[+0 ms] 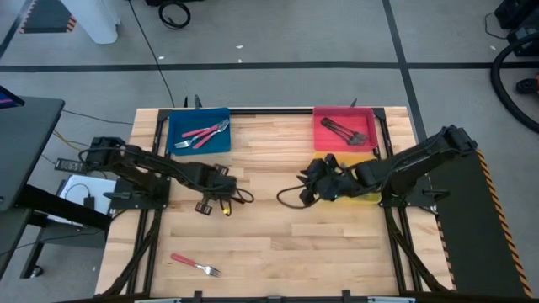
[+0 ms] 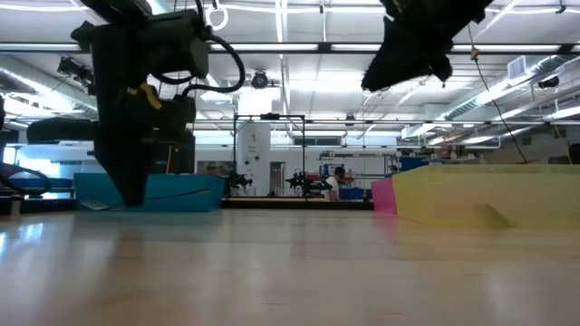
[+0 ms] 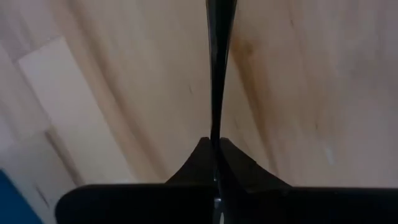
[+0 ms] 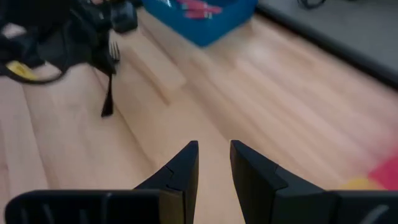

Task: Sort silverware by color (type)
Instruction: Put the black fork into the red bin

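Left pincer (image 4: pixel 106 59) clamped on dark fork (image 4: pixel 111 78) held roughly level over counter (image 1: pixel 278 244) near blue tray (image 1: pixel 221 145), right pincer (image 4: pixel 213 163) narrowly parted, holding nothing, red-handled fork (image 1: pixel 194 265) lying at counter's front.

Large industrial laboratory or workshop hall; the low view shows an open ceiling with rows of strip lights (image 2: pixel 299 47), exposed beams and hanging cables, distant machinery and racks, and a person (image 2: pixel 338 181) seated far behind the wooden table (image 2: pixel 290 272); the high view shows grey floor (image 1: pixel 278 34) marked with dark tape lines.
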Action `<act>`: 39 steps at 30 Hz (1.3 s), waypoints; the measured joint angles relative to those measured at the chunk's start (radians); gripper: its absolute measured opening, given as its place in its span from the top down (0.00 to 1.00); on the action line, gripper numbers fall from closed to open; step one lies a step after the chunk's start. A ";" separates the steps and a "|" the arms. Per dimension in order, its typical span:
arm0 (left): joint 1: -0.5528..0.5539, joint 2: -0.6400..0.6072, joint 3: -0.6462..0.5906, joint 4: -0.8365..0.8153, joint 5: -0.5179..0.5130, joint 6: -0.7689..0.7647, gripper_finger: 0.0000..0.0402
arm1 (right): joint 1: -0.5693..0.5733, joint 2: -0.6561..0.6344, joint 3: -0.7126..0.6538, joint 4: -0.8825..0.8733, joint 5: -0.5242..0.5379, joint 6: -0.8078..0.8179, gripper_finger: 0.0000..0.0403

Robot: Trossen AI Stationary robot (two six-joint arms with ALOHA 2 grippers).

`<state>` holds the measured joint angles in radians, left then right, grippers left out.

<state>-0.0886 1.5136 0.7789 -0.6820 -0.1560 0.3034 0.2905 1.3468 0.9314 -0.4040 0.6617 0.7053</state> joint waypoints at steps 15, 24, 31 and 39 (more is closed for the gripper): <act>0.151 -0.100 0.038 0.269 -0.015 0.088 0.99 | -0.093 -0.153 0.000 0.041 0.003 -0.366 0.75; 0.236 -0.099 0.039 0.582 -0.015 0.069 0.98 | -0.147 -0.201 0.000 0.045 0.004 -0.577 0.75; 0.290 -0.099 0.039 0.701 -0.015 0.082 0.98 | -0.220 -0.191 0.000 0.048 0.028 -0.710 0.75; 0.374 -0.098 0.039 0.784 -0.015 0.078 0.98 | -0.364 -0.188 0.000 0.129 0.110 -0.850 0.75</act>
<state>0.2851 1.4158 0.8181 0.1021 -0.1711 0.3811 -0.0731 1.1591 0.9314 -0.2754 0.7721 -0.1451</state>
